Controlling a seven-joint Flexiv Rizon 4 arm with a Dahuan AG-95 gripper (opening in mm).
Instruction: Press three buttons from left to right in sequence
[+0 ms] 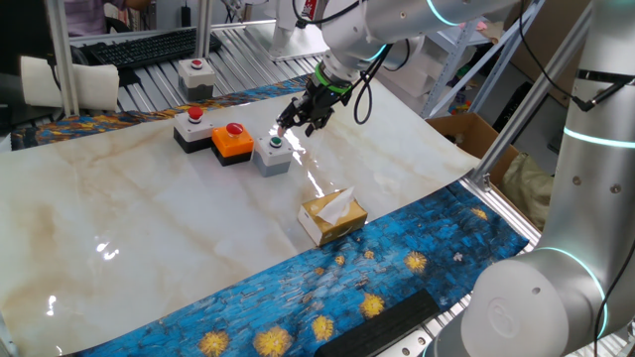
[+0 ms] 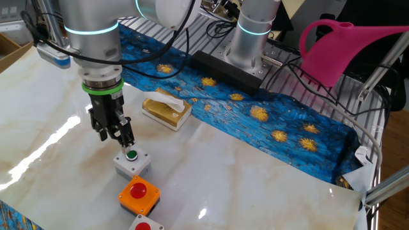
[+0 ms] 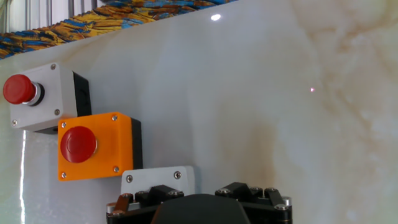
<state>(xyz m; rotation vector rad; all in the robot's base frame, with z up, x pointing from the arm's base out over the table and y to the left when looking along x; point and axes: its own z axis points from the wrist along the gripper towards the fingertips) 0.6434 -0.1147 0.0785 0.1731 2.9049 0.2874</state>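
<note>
In the hand view the gripper (image 3: 199,208) covers most of the grey box (image 3: 158,178); its green button (image 2: 131,154) shows only in the two fixed views, just below the fingertips. At 10 o'clock sit the orange box (image 3: 94,146) and then the white-topped black box (image 3: 43,96). A tissue box (image 1: 332,215) appears in both fixed views, and a separate pale grey box (image 1: 195,76) on the worktop (image 1: 149,218) only in one. The gripper is open.

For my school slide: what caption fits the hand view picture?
Gripper above the grey box, beside the orange box and white-topped box.
</note>
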